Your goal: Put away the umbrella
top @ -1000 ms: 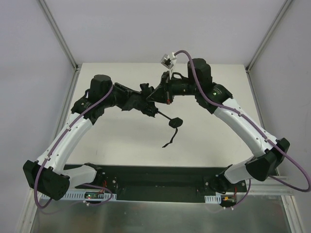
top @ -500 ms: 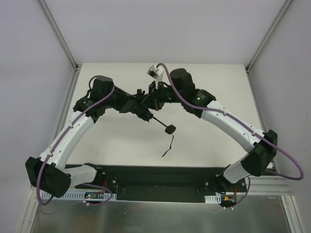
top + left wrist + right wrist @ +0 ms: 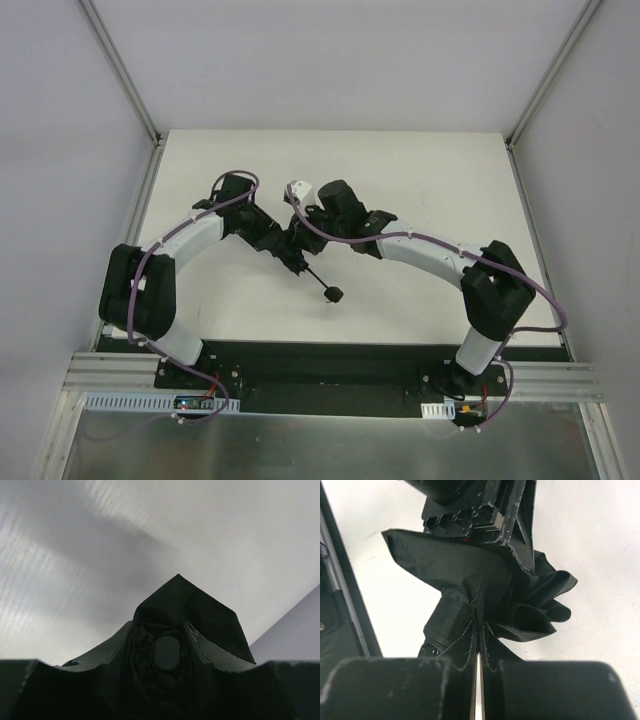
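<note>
View from above: 2 white and black arms bend inward over a white table (image 3: 430,170) and meet near its middle, a little left of centre. Between them they hold the umbrella (image 3: 292,246), a small black bundle raised off the tabletop.

The left gripper (image 3: 274,238) comes in from the left, and the right gripper (image 3: 300,228) comes in from the right, just beside it. The 2 are so close that their black parts merge with the fabric.

A thin shaft (image 3: 314,274) sticks out of the bundle and slants toward the near right. It ends in a small round black handle (image 3: 334,294), which hangs free, apart from both grippers. Purple cables run along both arms.

Left wrist view: the left gripper (image 3: 160,630) has its fingers (image 3: 112,650) partly spread, clamped around the folded umbrella (image 3: 185,605). The black canopy fills the gap between them and rises past the fingertips in a pointed fold. A dark grey oval shows deep between the fingers; I cannot tell what it is. Bright white table lies behind.

Right wrist view: the right gripper (image 3: 479,611) has its fingers (image 3: 455,645) pressed together, with only a hairline slit between them. Their tips pinch a thin fold of the umbrella (image 3: 530,600). Crumpled black fabric bunches out to the right of the tips, and a flat flap stretches up to the left. The left gripper (image 3: 480,510) sits at the top of this view, holding the same fabric from the far side.
</note>
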Robot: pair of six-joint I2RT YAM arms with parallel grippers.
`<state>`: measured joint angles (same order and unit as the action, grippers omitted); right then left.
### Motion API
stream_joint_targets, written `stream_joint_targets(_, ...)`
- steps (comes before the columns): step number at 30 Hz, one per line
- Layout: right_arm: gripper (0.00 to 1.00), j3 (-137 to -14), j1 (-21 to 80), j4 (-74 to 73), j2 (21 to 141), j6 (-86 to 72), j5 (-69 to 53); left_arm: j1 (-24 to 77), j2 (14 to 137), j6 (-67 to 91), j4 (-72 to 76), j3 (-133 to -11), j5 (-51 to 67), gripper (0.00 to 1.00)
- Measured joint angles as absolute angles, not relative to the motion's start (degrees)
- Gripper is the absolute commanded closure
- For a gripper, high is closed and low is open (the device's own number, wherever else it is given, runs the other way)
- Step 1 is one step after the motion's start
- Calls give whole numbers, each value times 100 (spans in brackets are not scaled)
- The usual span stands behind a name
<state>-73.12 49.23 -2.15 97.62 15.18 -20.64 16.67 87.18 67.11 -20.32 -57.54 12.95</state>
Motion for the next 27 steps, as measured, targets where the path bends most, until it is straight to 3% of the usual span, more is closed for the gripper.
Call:
stream_joint_targets(12, 98, -7601, 5282, -972, 10114, 2989, -1424, 1590, 9813, 6195, -2152, -6121, 2043, 100)
stream_joint_targets(27, 94, -8908, 5627, -2709, 10276, 4703, -683, 1573, 10604, 5907, -4064, -7673, 2679, 100)
